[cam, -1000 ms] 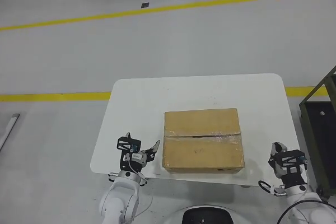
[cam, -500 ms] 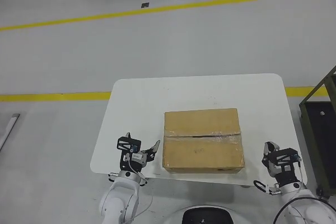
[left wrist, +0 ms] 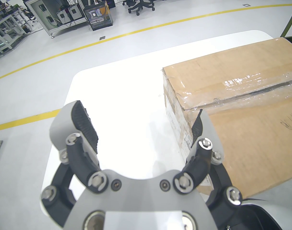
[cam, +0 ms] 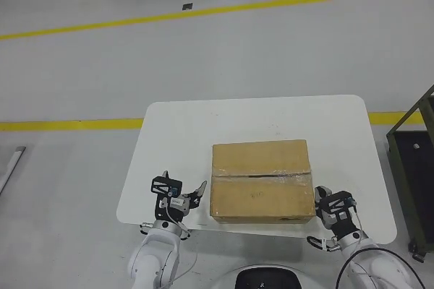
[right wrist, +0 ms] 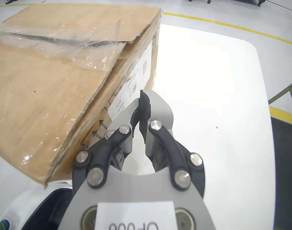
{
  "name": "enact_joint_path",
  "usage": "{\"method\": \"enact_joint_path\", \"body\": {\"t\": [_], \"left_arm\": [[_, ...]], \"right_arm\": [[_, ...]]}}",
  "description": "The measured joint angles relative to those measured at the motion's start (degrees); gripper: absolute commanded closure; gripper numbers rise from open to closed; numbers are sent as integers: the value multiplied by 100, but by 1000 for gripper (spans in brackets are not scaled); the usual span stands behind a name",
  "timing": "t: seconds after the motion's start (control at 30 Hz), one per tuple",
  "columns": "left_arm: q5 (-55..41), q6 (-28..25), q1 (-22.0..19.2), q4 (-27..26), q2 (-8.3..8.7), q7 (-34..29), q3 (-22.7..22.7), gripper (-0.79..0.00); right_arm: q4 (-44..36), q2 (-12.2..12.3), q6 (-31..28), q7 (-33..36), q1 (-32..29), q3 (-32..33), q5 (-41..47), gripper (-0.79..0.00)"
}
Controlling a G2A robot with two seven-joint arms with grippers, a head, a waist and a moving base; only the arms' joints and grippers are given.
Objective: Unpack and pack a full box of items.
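- Since the earlier frames, the right end effector (right wrist: 142, 101) has travelled inward from the right edge of the desk (cam: 175, 130) to the right end of the box (cam: 260, 180). The left arm and the box have kept their places.
- At far left, the left end effector (left wrist: 140, 112) has its jaws spread wide with nothing between them. It is held just beside the box's left end, near the front corner. This is judged a ready stance, open enough to take a flap edge or brace the wall.
- At centre, the box is a cardboard carton with its flaps down. It stands on the near half of the desk with its long side running across. The tape (cam: 262, 173) along the top seam appears slit, so the flaps are probably free to lift. Unpacking has not yet begun.
- At the box's right end, the flap corner (right wrist: 126, 40) shows a dark gap between the two top flaps. This is a likely entry point.
- At right, the right end effector has its fingers closed together and grips nothing. It sits low beside the box's right end wall. Closed fingers make a narrow tip, judged suited to slipping under a flap.
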Motion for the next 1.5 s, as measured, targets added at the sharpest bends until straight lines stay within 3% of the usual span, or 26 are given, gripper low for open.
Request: {"method": "enact_joint_path", "body": {"t": [0.43, 0.6, 0.77, 1.1, 1.5], "left_arm": [[0, 0, 0, 0, 0, 0, 0, -785], [-56, -35, -16, -35, 0, 50, 22, -785], [-163, -399, -147, -215, 15, 136, 219, -785], [-137, -1005, -530, -427, 3, 14, 1141, -785], [-130, -1005, -532, -425, 3, 19, 1152, -785]], "right_arm": [[-95, 16, -411, -61, -29, -90, 148, 0], [-298, 42, -111, -311, -287, 184, -45, 0], [-734, 78, 123, -551, -789, 673, -93, 0], [-1314, 68, 893, -711, -1668, 1526, -7, 0], [-1447, 19, 1008, -896, -2133, 2079, 463, 0]]}}
